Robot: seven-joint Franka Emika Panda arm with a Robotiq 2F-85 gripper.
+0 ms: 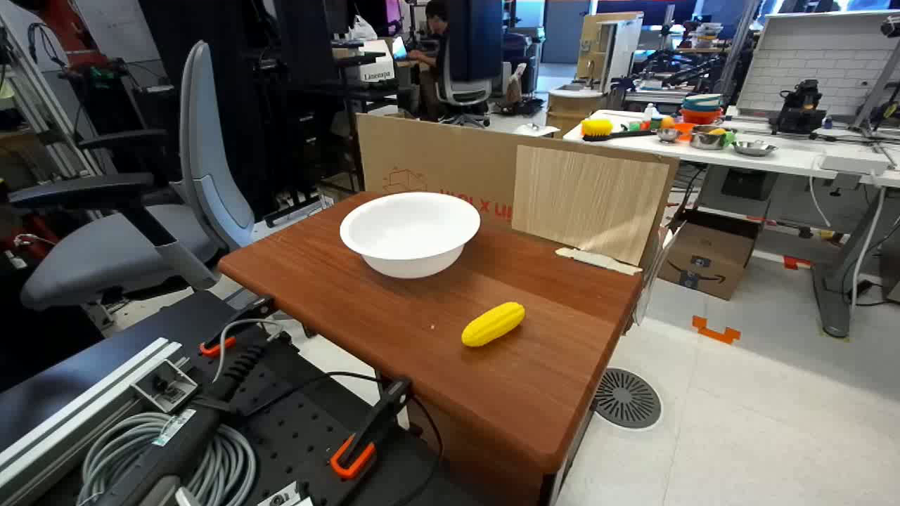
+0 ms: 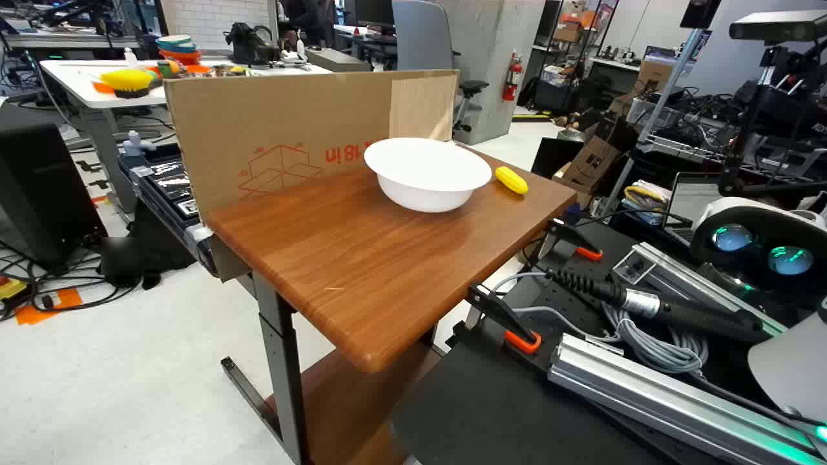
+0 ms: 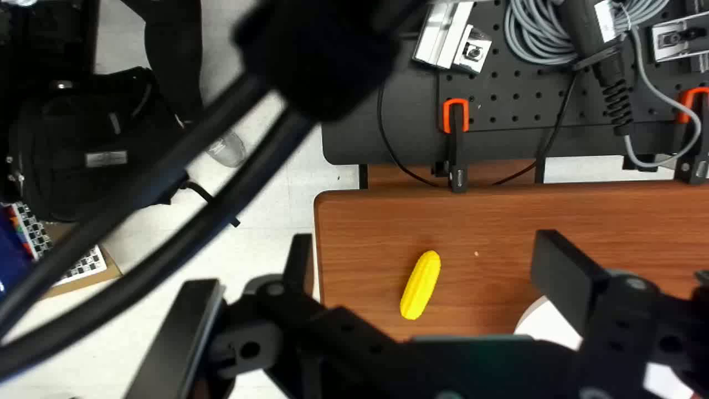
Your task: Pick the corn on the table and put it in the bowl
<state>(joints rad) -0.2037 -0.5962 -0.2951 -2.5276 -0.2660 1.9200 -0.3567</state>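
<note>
The yellow corn (image 1: 493, 324) lies on the reddish-brown table (image 1: 337, 288), apart from the white bowl (image 1: 410, 263). In an exterior view, the corn (image 2: 512, 180) lies just beyond the bowl (image 2: 429, 194) on the table (image 2: 336, 252). In the wrist view my gripper (image 3: 425, 256) is open and empty, its fingers wide apart, above the table (image 3: 482, 221). The corn (image 3: 420, 285) shows between the fingers, well below them and tilted. The bowl (image 3: 545, 324) shows only in part, mostly hidden behind the finger at the right. The gripper is almost out of both exterior views.
A cardboard sheet (image 1: 436, 151) stands upright along the table's far edge, with a wood-look panel (image 1: 590, 200) against it. Black and orange clamps (image 1: 376, 429) grip the near edge. A black perforated board (image 1: 302, 414) beside it carries coiled cable (image 1: 232, 464).
</note>
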